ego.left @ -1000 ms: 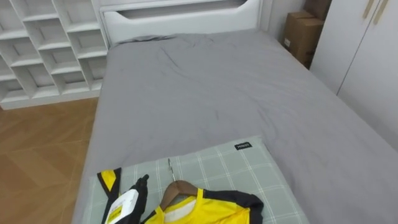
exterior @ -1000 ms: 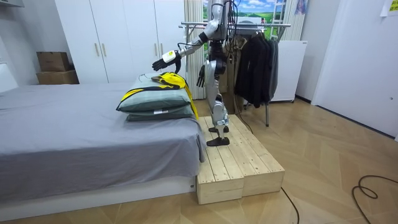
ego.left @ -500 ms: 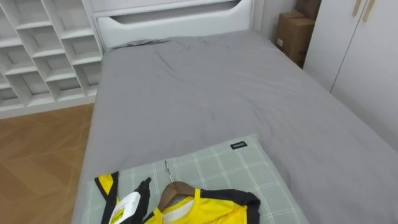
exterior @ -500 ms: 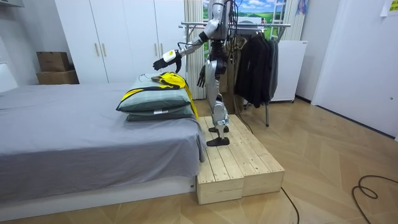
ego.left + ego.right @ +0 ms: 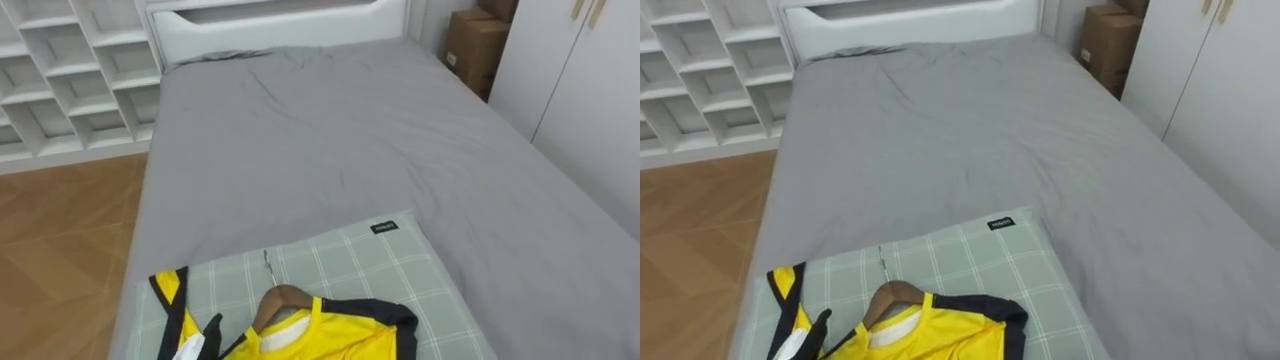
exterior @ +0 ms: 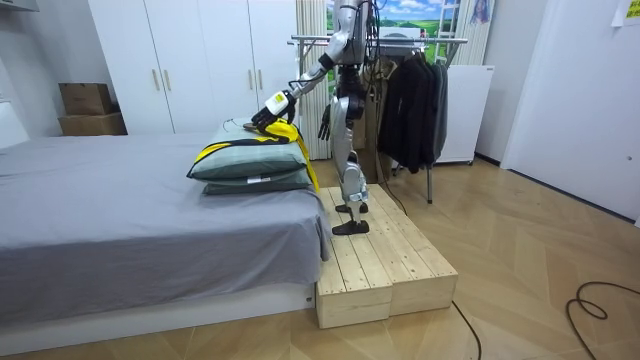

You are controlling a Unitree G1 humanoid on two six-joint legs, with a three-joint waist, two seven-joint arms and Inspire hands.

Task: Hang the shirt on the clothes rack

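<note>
Eye views: left hand (image 5: 198,342), fingers straight and holding nothing, over the yellow jersey (image 5: 330,340), wooden hanger (image 5: 275,300) just right of them; the room view adds the right hand (image 6: 323,124) hanging, fingers slack

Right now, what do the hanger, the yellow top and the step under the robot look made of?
The hanger looks like varnished brown wood with a thin metal hook: its surface is warm-toned and smooth. The yellow top seems to be a smooth synthetic sports fabric with black trim, though the fibre is uncertain. The step looks like pale, unpainted timber: separate planks with seams show.
</note>
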